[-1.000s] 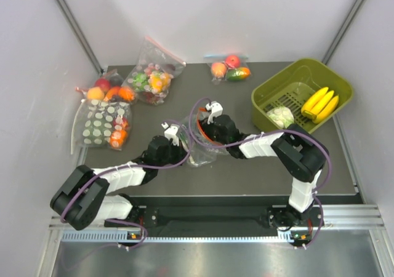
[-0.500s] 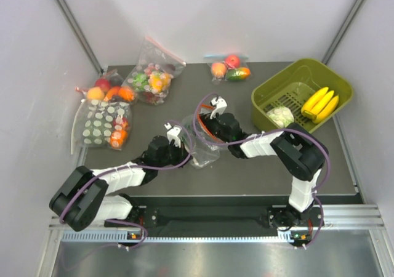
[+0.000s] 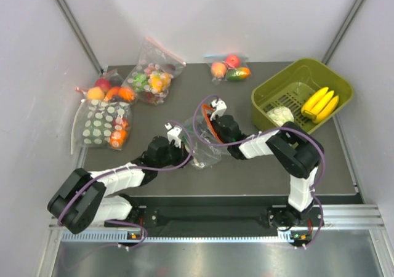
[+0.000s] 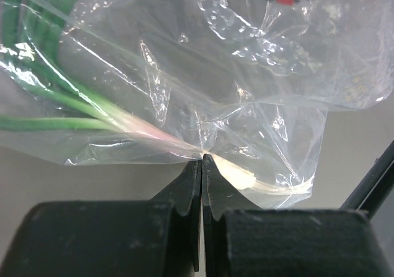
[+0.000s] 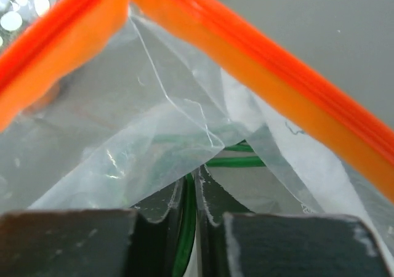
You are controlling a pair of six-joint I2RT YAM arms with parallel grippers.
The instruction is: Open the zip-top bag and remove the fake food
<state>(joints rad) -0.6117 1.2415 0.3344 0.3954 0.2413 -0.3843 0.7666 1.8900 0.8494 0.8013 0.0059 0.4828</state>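
The clear zip-top bag [image 3: 202,152] lies crumpled mid-table between both arms. My left gripper [image 3: 184,143] [image 4: 202,160] is shut on the bag's lower edge, right beside the white end of a green onion [image 4: 74,101] inside. My right gripper [image 3: 208,128] [image 5: 192,180] reaches in through the bag's mouth, under the orange zip strip [image 5: 246,55], and is shut on a green stalk [image 5: 188,228] of that onion. Yellow bananas [image 3: 320,103] and a pale lettuce head [image 3: 281,116], both fake food, rest in the green basket [image 3: 271,83] at the right.
At the back left lie a white-dotted bag [image 3: 104,124], a bag of fruit [image 3: 108,91] and a bag of multicolour pieces [image 3: 151,77]. A small bag of fruit [image 3: 229,69] sits at the back centre. Walls close in on three sides.
My right gripper has pushed a little further into the bag's mouth and closed on the green stalk. The left gripper has kept its hold and barely moved.
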